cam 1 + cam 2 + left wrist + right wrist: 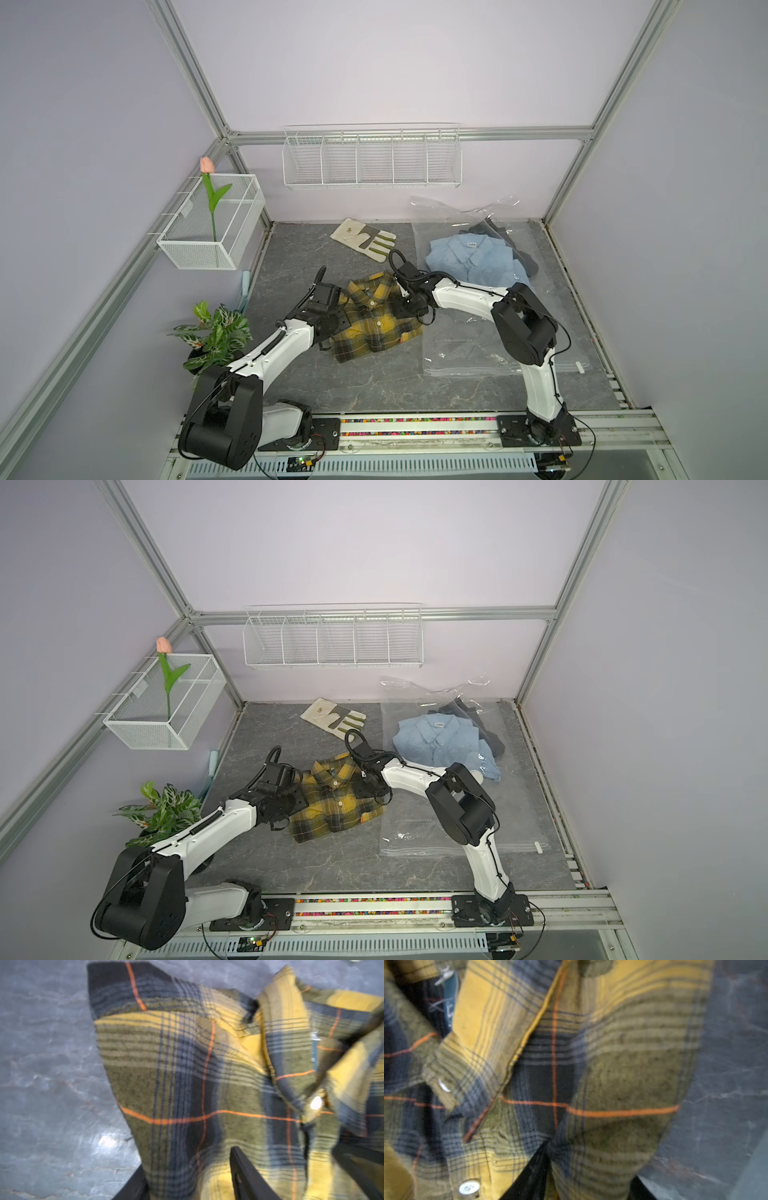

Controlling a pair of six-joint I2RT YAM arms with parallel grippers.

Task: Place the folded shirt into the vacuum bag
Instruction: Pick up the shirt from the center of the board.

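The folded shirt (376,320) (332,802), yellow and dark plaid, lies at the middle of the grey table. My left gripper (338,320) (187,1178) is closing on its left side, with cloth between the black fingers (245,1172). On the shirt's right side, near the collar, my right gripper (403,307) (587,1180) is closing on a fold of cloth. The vacuum bag (469,345) (419,829) lies flat just right of the shirt, clear and crinkly. Its white slider clip (579,366) sits at the near right edge. A blue shirt (469,257) and a dark garment lie inside its far end.
A work glove (365,239) lies behind the plaid shirt. A potted plant (212,336) stands at the left table edge. A mesh basket (212,224) holding a tulip hangs on the left wall, and a wire rack (372,160) on the back wall.
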